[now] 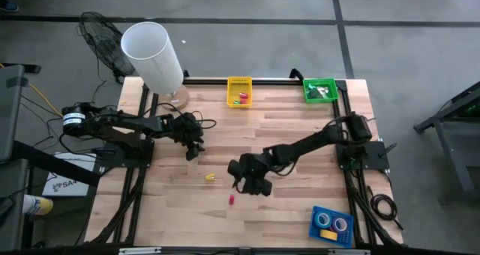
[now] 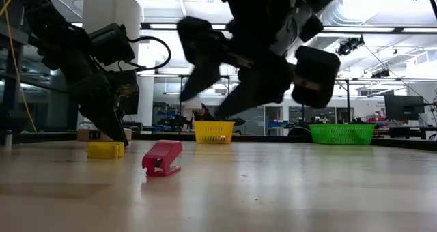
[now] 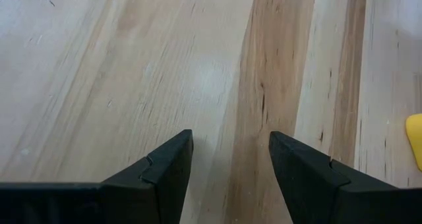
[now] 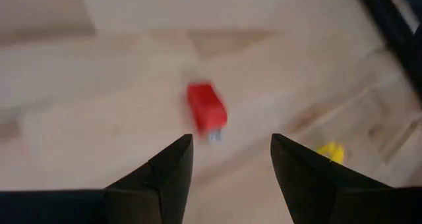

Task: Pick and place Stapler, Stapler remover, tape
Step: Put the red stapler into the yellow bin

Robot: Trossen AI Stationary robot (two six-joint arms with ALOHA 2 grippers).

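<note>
Red stapler: lies flat on the table [image 1: 300, 135], long axis running near-to-far.
Right gripper [image 1: 255, 186]: fingers apart, empty, above it.
Left gripper [image 1: 192, 151]: fingers apart, empty.

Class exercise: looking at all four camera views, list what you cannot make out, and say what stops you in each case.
- Yellow basket contents, high view: too small to name.
- Green basket contents, high view: too small.
- Yellow piece, left wrist view: cut off by the picture's edge.
- Red piece, right wrist view: blurred.
- Blue tray, low view: outside the picture.

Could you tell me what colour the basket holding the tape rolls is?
Blue basket; the high view shows it best.
</note>
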